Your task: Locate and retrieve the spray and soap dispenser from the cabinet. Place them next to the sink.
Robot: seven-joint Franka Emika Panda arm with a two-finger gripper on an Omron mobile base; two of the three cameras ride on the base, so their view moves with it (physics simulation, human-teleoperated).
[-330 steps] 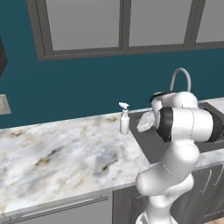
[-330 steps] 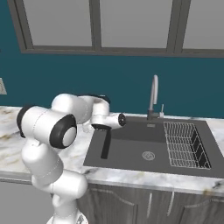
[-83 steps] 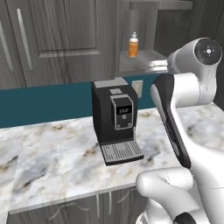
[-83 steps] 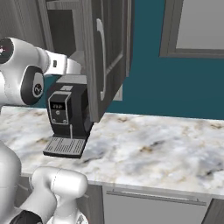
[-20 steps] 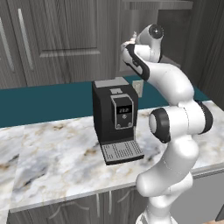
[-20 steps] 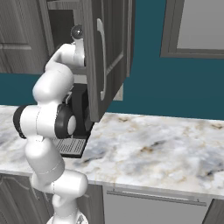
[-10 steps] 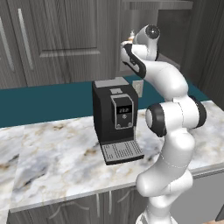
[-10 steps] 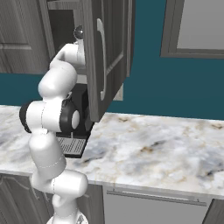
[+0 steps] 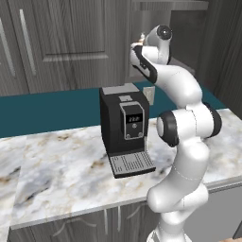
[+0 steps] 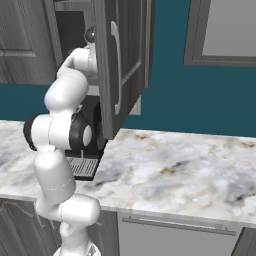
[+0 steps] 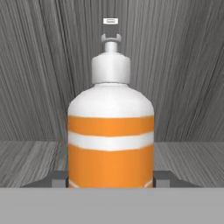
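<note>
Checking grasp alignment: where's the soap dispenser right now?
In the hand view the soap dispenser stands upright on the cabinet shelf, dead centre, its base between the two fingers.

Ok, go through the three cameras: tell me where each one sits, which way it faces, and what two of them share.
Left base view: behind the arm's left, facing forward and down at the coffee machine and cabinet; the arm rises lower right.
Right base view: behind its right, facing the open cabinet door; the arm rises lower left.
Hand view: on the hand, looking along the jaws at the soap dispenser on its shelf.
Both base views share the coffee machine and marble counter.
</note>
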